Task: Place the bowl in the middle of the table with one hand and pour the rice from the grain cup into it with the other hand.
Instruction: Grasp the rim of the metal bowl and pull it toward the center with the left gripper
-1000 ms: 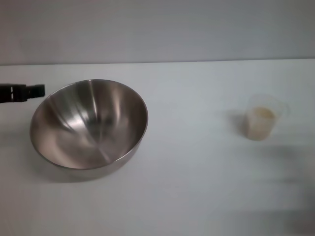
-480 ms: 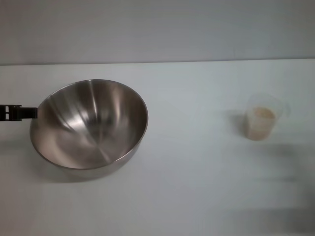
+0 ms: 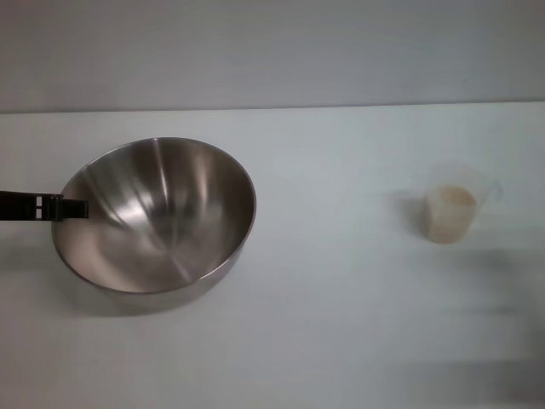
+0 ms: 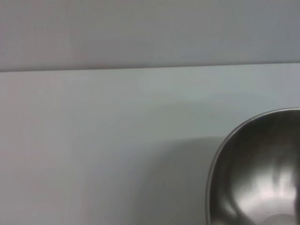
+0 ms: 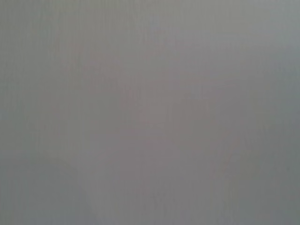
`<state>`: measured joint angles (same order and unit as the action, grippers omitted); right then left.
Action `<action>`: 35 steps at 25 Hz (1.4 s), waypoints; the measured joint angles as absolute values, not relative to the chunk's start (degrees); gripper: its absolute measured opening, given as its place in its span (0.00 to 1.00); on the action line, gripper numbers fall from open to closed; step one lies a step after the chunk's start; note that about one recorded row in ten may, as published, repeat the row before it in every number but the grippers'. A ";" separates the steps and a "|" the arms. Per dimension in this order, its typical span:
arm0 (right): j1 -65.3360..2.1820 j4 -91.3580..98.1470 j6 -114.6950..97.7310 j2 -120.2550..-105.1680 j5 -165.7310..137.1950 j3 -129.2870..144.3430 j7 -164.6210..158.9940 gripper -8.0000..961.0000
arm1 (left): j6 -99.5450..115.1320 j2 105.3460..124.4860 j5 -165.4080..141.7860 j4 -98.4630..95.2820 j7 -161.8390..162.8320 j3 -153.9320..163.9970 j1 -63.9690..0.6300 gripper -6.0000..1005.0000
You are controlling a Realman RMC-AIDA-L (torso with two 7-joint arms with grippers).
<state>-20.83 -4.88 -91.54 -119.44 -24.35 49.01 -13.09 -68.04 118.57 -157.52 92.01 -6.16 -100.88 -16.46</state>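
Observation:
The large steel bowl [image 3: 157, 217] sits on the left part of the white table [image 3: 341, 307], tilted a little toward the front. It also shows in the left wrist view [image 4: 262, 173]. My left gripper [image 3: 75, 207] reaches in from the left edge as a dark bar, its tip over the bowl's left rim. The small clear grain cup [image 3: 457, 203] stands upright at the right, about half full of pale rice [image 3: 450, 215]. My right gripper is out of view; the right wrist view shows only a plain grey surface.
The table's far edge [image 3: 272, 108] runs across the back, with a grey wall behind it. Bare white tabletop lies between the bowl and the cup.
My left gripper has moved nearer and to the right, from beside the bowl's upper left to over its left rim. The bowl and cup have not moved.

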 joint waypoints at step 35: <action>-21.09 -4.92 -91.39 -119.44 -24.34 49.06 -13.09 0.69 | -67.91 118.28 -157.59 84.96 -6.72 -100.63 -19.87 0.44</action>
<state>-21.09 -4.92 -91.39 -119.44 -24.34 49.06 -13.09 -67.91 118.28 -157.59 84.96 -6.72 -100.63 -19.87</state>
